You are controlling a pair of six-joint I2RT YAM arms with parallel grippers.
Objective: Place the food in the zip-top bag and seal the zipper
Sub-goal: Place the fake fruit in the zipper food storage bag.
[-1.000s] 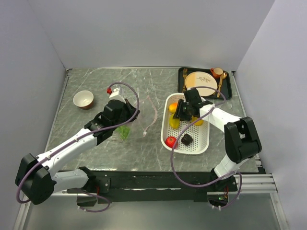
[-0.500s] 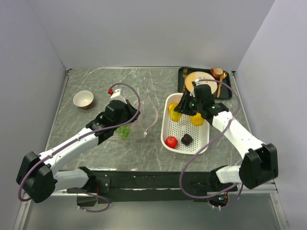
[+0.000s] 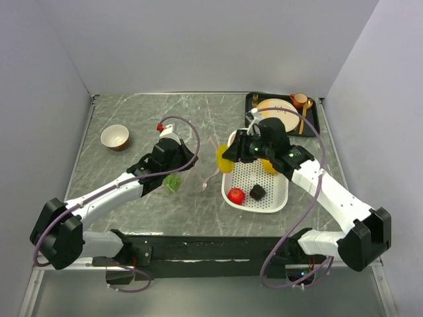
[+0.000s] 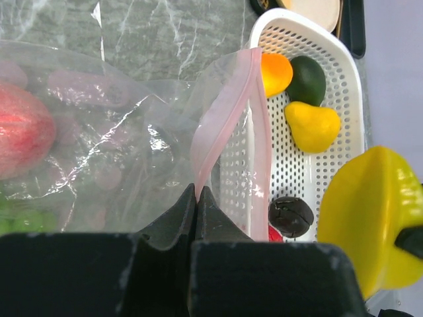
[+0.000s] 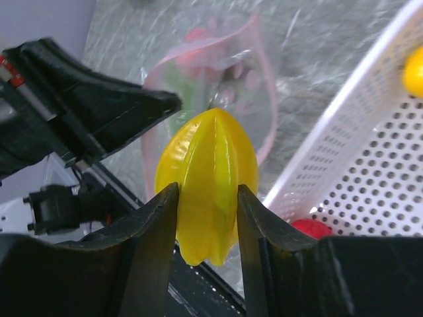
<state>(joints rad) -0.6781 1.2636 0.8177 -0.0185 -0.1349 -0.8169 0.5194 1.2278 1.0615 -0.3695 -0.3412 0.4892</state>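
Pinching the pale pink zipper strip (image 4: 221, 125), the left fingers (image 4: 168, 231) are clenched shut on it and lift the mouth of the clear crinkly zip-top bag (image 4: 112, 132). Pink toy peach (image 4: 20, 129) and green toy grapes (image 3: 172, 182) inside. Right fingers (image 5: 149, 244) grasp a yellow ridged toy fruit (image 5: 208, 172), airborne beside the bag mouth, at the left rim of the white perforated basket (image 3: 285, 191). In basket: orange mango (image 4: 275, 72), dark green avocado (image 4: 308, 79), yellow pear-shaped piece (image 4: 312, 125), red tomato (image 3: 236, 195), small dark piece (image 3: 258, 192). Bag rests on grey marble table (image 3: 132, 112).

Robot lab enclosure, plain grey walls (image 3: 198, 46), marble-look table (image 3: 132, 112), aluminium rail (image 3: 357, 247)
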